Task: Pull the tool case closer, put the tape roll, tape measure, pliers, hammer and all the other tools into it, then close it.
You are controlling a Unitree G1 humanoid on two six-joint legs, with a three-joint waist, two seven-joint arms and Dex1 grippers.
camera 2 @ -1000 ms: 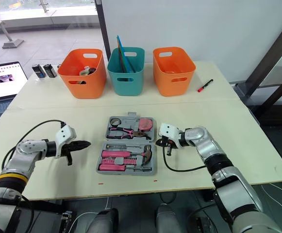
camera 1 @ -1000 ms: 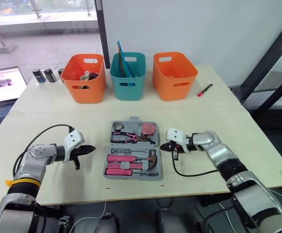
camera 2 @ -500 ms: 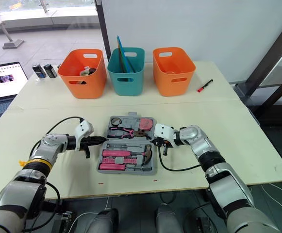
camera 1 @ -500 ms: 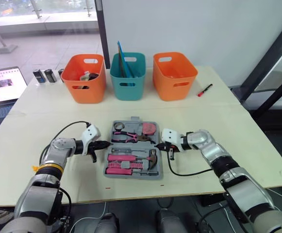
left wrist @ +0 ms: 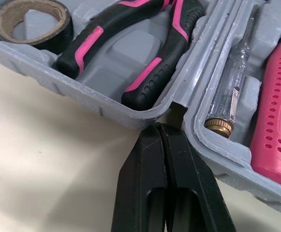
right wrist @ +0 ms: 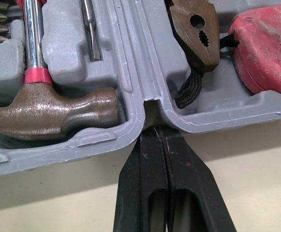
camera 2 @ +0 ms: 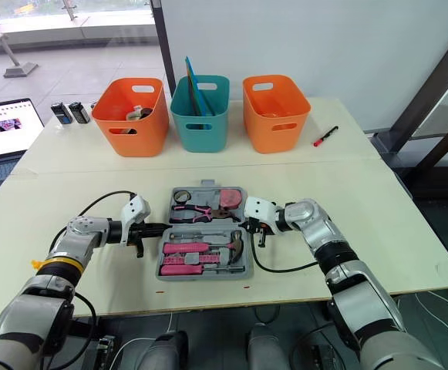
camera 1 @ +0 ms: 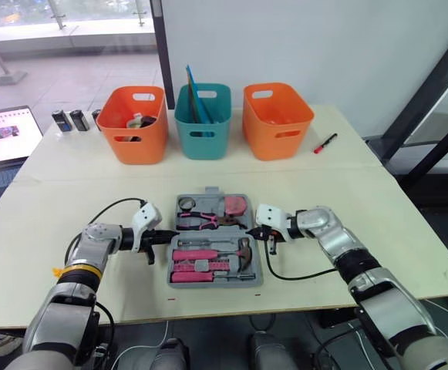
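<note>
Left gripper (left wrist: 162,129) is clenched with nothing between its fingers. Its tips sit at the hinge notch on the left side of the tool case (right wrist: 82,150). Right gripper (right wrist: 155,130) is the same: clenched, empty, tips at the notch on the opposite side. You've got the case lying open mid-counter (camera 1: 362,200), toward the front edge. Far half holds tape roll (left wrist: 29,17), pliers (left wrist: 145,58) and tape measure (right wrist: 266,53). Hammer (right wrist: 48,108) is in the near half.
</note>
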